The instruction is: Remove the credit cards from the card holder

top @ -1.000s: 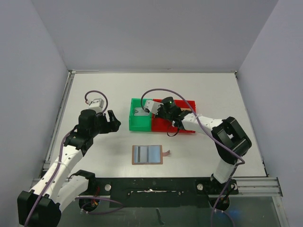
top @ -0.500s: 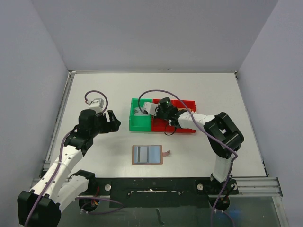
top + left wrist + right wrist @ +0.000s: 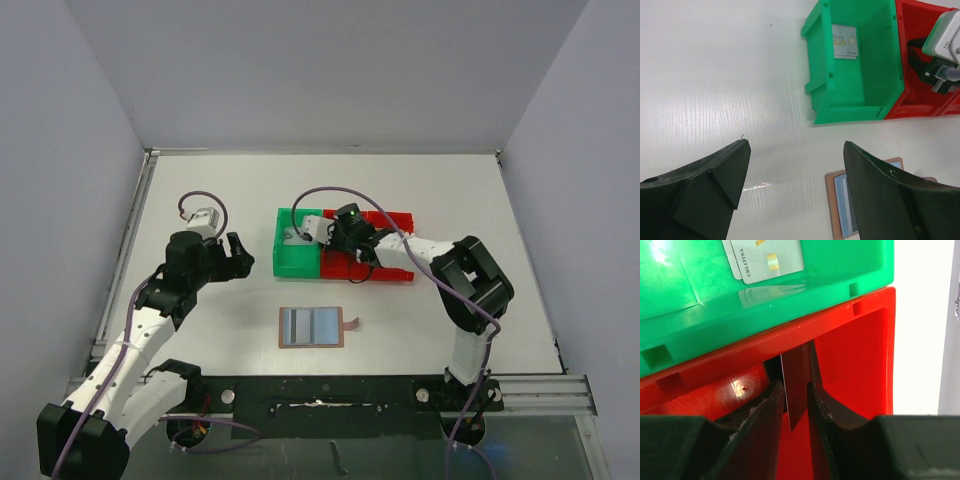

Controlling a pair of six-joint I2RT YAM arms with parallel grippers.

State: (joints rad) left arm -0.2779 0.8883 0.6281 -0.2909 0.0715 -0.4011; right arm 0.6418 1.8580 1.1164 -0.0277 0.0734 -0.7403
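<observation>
Credit card [image 3: 797, 365], dark, loose between right pincer's opening fingers low inside red bin [image 3: 855, 355], evidently for release. Silver card [image 3: 770, 257] flat in green bin [image 3: 690, 285]. Left pincer [image 3: 796, 150] wide open, empty.

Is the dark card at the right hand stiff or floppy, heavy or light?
Probably stiff: the dark card stands straight at the right hand, unbent. Likely light, since it looks very thin. Its smooth faces might slip from a loose pinch.
</observation>
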